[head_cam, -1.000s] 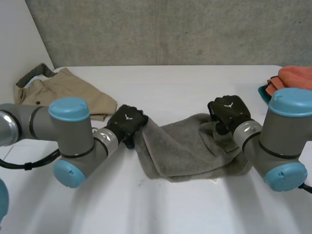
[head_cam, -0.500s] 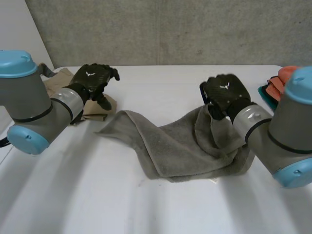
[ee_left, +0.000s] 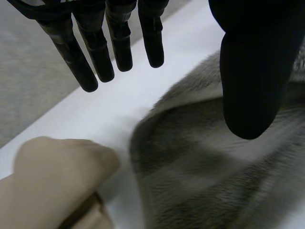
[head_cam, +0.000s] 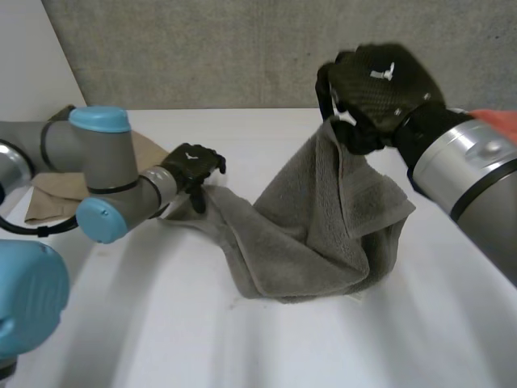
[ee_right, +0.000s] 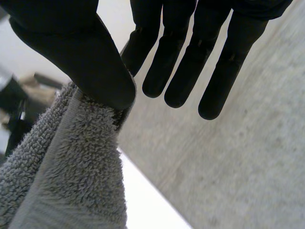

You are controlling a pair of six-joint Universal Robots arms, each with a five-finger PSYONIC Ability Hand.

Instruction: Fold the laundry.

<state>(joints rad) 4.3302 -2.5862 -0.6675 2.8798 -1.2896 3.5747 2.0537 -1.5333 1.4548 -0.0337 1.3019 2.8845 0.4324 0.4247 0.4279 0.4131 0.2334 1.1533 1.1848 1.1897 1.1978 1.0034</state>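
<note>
A grey towel (head_cam: 323, 234) lies crumpled on the white table (head_cam: 242, 339), with one edge raised high. My right hand (head_cam: 380, 89) holds that raised edge above the table. In the right wrist view its thumb (ee_right: 81, 52) pinches the towel (ee_right: 71, 176) against a finger while the other fingers stay straight. My left hand (head_cam: 192, 166) is at the towel's left corner. In the left wrist view its fingers (ee_left: 95, 47) are straight and spread from the thumb above the towel (ee_left: 200, 181), holding nothing.
Tan shorts (head_cam: 48, 198) lie at the table's back left, behind the left arm and close beside the towel's corner (ee_left: 52, 176). An orange cloth (head_cam: 497, 121) sits at the far right edge. A grey wall stands behind the table.
My right hand has lifted the towel's edge well up from the table. My left hand swung out towards the shorts, drawing the towel's left corner outward, then came back over that corner with straight fingers.
</note>
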